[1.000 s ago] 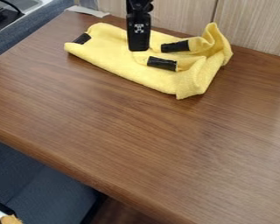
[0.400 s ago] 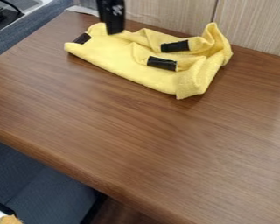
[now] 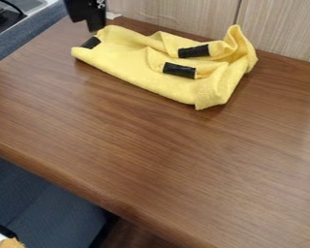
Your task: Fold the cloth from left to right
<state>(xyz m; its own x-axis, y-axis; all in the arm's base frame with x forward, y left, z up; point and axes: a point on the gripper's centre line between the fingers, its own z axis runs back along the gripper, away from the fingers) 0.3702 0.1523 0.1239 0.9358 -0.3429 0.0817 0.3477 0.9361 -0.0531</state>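
The camera view showed me the yellow cloth [image 3: 122, 55] lying on the brown wooden worktop [image 3: 128, 150], near the wall [image 3: 183, 14] at the back. It lay at a slant, its left part fairly flat and its right part bunched into raised folds, with one peak of fabric standing up at the upper right. Three black patches showed on it: one patch [image 3: 91, 42] at the left end, another [image 3: 193, 51] on the upper fold, and a third [image 3: 179, 70] on the fold just below.

The black pincer [image 3: 95, 28] hung at the upper left, near the left end of the cloth. I couldn't tell whether it was spread or pressed together. A pale scrap [image 3: 113, 15] lay just beside it, at the far edge of the worktop. Below the near edge, at the lower left, was dark blue fabric [image 3: 41, 206], with something orange-brown [image 3: 12, 243] in the corner.
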